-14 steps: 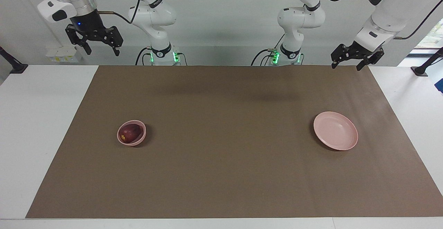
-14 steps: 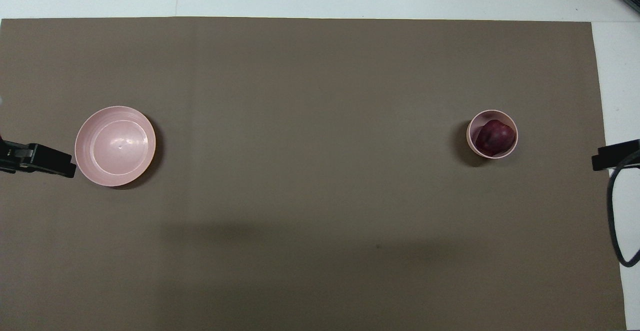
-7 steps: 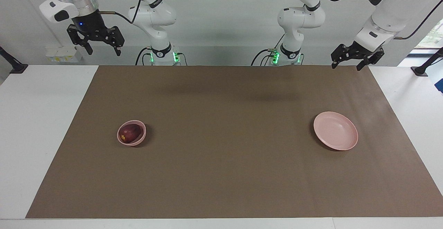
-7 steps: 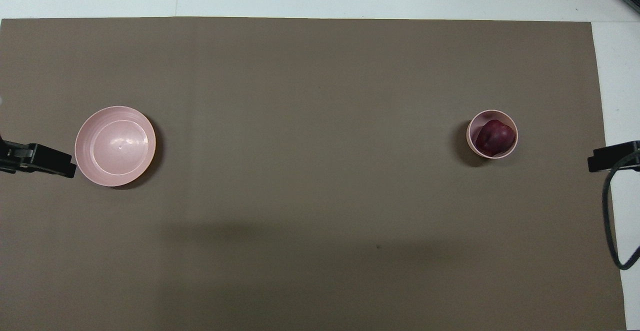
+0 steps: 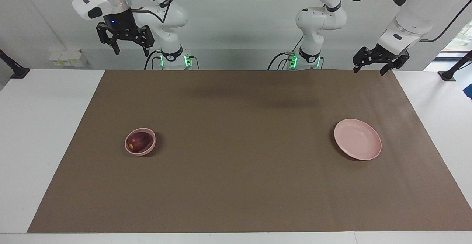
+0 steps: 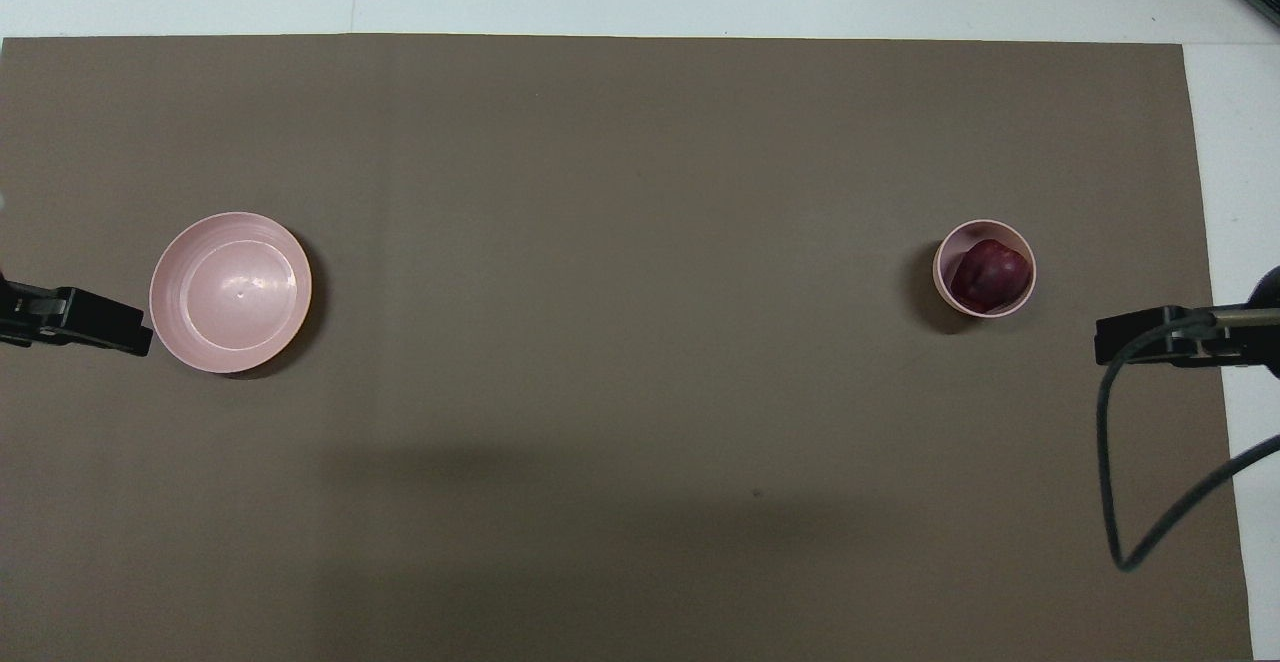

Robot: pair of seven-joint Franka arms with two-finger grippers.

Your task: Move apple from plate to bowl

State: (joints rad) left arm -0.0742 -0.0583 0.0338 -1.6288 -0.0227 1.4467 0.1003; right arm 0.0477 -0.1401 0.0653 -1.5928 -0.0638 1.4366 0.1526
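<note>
Facing the robots, the camera shows a brown mat (image 5: 243, 152) on a white table (image 5: 37, 126) before a pale wall. The apple (image 5: 138, 141) sits in the bowl (image 5: 140, 141), below the raised right gripper (image 5: 125, 45), its jaws spread and empty. The left gripper (image 5: 370, 66) waits, jaws parted, high above the mat's edge by the bare plate (image 5: 357, 139)

From overhead, apple (image 6: 988, 274) fills bowl (image 6: 984, 268); plate (image 6: 231, 292) lies well apart, just beside the left gripper (image 6: 100, 322); the right gripper (image 6: 1125, 334) shows near the bowl

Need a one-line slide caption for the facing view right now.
Apple sits in the bowl, plate bare; right gripper and left gripper hang open, raised near the robots' bases.
</note>
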